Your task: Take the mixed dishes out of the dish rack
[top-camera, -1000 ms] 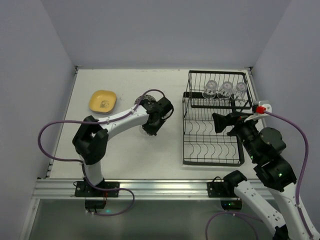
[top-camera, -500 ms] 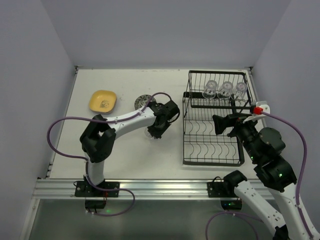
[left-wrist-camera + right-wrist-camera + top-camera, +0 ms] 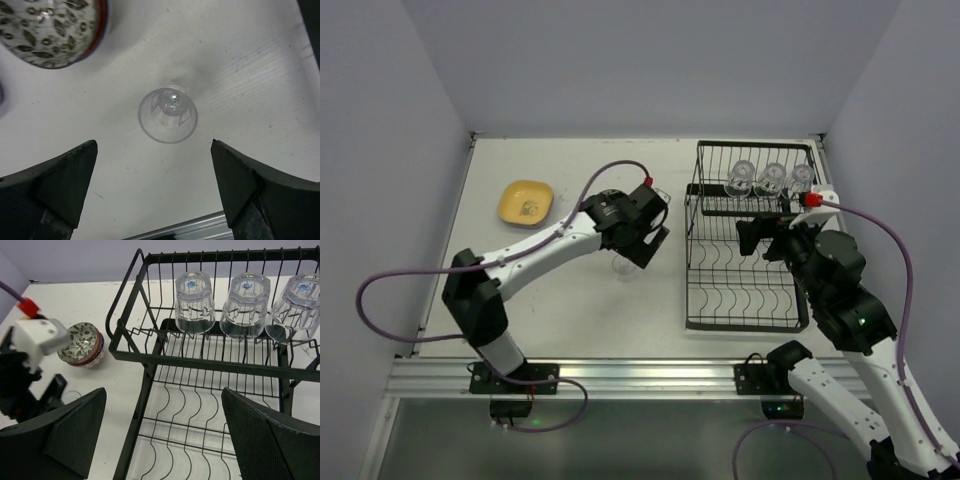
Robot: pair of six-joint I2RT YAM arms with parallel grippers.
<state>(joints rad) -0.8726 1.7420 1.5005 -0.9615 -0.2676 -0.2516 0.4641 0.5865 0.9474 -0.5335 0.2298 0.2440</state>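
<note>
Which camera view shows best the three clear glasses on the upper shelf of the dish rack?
The right wrist view: the glasses stand upside down, large and sharp, on the dish rack's upper shelf. The top external view shows them small, from above. The left wrist view does not show them.

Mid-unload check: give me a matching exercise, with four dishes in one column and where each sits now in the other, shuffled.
1. yellow plate
2. patterned bowl
3. lone clear glass
4. three clear glasses

A. upside down on the dish rack upper shelf
B. on the table, below the open left gripper
C. alone toward the table's far left
D. on the table left of the dish rack, near the lone clear glass

Pairs: 1-C, 2-D, 3-B, 4-A
</note>
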